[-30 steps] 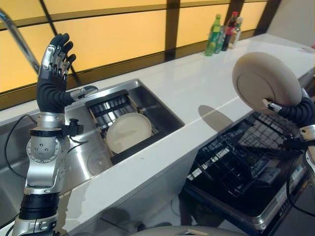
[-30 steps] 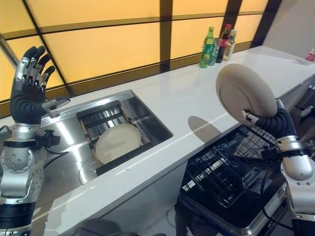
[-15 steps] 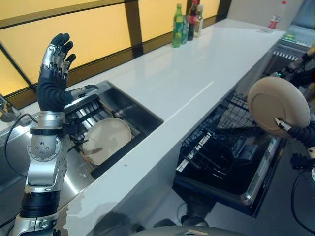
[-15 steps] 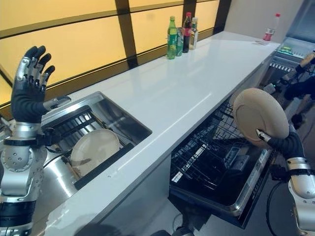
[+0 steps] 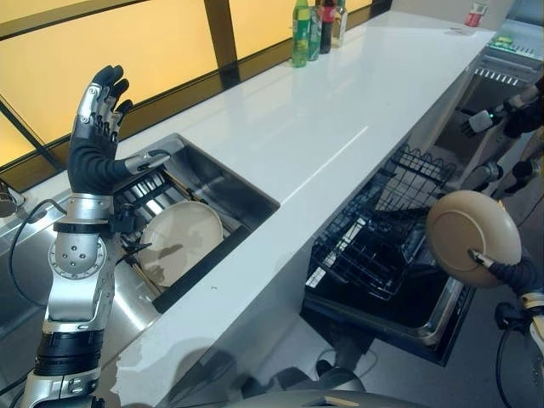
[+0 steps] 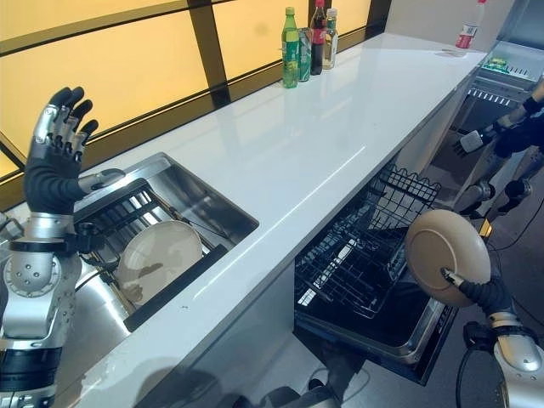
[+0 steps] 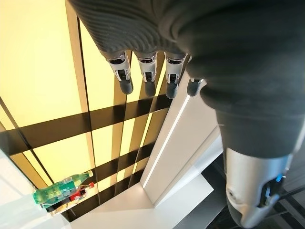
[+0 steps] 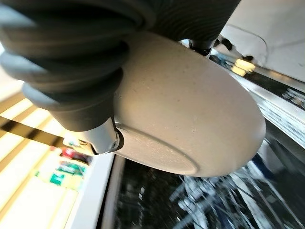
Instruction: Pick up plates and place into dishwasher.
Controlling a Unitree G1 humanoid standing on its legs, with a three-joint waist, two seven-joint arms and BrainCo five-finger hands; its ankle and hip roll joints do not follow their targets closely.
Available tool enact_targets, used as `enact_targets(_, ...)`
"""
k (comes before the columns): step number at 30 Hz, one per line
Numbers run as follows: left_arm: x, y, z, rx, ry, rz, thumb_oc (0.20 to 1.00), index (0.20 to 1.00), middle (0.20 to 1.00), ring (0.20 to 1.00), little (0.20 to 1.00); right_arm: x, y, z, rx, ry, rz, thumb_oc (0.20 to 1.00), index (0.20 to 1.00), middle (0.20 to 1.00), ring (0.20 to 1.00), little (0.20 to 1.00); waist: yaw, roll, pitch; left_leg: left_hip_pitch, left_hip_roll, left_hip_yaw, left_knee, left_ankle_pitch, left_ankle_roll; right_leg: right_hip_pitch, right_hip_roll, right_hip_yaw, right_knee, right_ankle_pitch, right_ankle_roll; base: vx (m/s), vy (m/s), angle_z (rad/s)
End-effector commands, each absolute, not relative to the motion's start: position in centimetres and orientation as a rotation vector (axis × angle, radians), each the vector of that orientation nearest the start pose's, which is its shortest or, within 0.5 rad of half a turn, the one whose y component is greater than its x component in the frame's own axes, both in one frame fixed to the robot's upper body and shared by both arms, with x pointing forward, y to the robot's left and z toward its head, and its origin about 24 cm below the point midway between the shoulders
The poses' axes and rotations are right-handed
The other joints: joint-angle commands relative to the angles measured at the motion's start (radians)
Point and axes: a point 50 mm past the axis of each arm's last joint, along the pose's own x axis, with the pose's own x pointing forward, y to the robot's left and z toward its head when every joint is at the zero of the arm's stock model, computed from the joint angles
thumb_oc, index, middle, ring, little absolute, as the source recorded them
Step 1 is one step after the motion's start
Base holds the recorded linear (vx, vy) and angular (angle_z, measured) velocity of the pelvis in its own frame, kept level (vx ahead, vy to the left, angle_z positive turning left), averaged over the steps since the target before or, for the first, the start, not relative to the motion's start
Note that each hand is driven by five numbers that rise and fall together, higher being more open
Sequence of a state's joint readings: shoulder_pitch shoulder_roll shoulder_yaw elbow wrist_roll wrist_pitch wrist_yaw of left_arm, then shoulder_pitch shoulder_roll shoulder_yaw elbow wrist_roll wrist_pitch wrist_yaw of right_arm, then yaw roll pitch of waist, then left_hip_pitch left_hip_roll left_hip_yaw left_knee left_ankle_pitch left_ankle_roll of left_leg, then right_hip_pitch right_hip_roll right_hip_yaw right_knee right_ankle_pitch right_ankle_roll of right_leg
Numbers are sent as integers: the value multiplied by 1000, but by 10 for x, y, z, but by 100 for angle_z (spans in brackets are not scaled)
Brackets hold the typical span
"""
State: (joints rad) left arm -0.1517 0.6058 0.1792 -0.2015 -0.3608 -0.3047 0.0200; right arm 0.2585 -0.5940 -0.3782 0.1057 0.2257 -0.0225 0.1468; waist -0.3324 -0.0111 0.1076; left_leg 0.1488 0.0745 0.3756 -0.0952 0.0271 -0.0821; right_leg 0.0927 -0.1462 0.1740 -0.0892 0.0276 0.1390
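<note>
Plate (image 5: pixel 473 237) lower — in right hand (image 5: pixel 510 274) (upright)

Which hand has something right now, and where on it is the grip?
The right hand pinches the round beige plate at its lower rim, above the open dishwasher rack. The left hand is raised, open and holds nothing.

Your left hand (image 5: pixel 95 144) is raised upright on the left, fingers straight and spread. Your right hand (image 6: pixel 476 291), low at near right, pinches a round beige plate (image 6: pixel 446 255).
</note>
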Motion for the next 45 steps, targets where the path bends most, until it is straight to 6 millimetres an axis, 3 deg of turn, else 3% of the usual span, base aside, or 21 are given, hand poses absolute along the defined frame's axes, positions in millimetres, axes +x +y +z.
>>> enact_targets(1, 252, 258, 218, 335, -754, 36, 1000, 1000, 1000, 1000, 1000, 198, -349, 80, -341, 60, -248, 200, 200, 200, 200, 200, 37, -26, -16, 22, -14, -52, 20, -79, 48, -165, -11, -53, 44, 126, 68, 15, -118, 11)
enact_targets(8, 259, 248, 222, 362, -754, 11, 1000, 1000, 1000, 1000, 1000, 212, -343, 69, -326, 113, -170, 200, 200, 200, 200, 200, 91, -36, 26, -38, 2, -96, 34, -53, 38, -167, -1, -77, 45, 116, 56, -10, -161, 17)
enact_targets(19, 267, 235, 250, 417, -833, -38, 1000, 1000, 1000, 1000, 1000, 251, -325, 64, -368, 188, 19, 200, 200, 200, 200, 200, 179, -26, 112, -128, 44, -161, 36, 3, 0, -178, 15, -151, 20, 111, 19, -89, -157, 15)
enact_targets(32, 269, 237, 262, 453, -875, -30, 1000, 1000, 1000, 1000, 1000, 271, -314, 69, -474, 245, 162, 200, 200, 200, 200, 200, 193, 9, 164, -177, 69, -182, 57, 30, -29, -200, 27, -171, 19, 107, -4, -43, -63, 0)
enact_targets(39, 270, 229, 273, 460, -931, -31, 1000, 1000, 1000, 1000, 1000, 269, -309, 37, -564, 490, 309, 200, 200, 200, 200, 200, 186, 35, 214, -212, 64, -188, 68, 39, -37, -232, 17, -170, 26, 111, -11, -95, 16, 0)
enact_targets(42, 271, 222, 278, 462, -947, -46, 1000, 1000, 1000, 1000, 1000, 259, -316, 17, -604, 635, 343, 200, 200, 200, 200, 200, 189, 39, 226, -215, 64, -193, 78, 38, -39, -229, 12, -173, 29, 110, -13, -26, 11, -1)
enact_targets(45, 272, 220, 281, 457, -951, -51, 1000, 1000, 1000, 1000, 1000, 255, -319, 9, -592, 670, 340, 200, 200, 200, 200, 200, 193, 39, 226, -213, 65, -194, 80, 35, -38, -223, 8, -177, 31, 107, -13, -6, 5, 4)
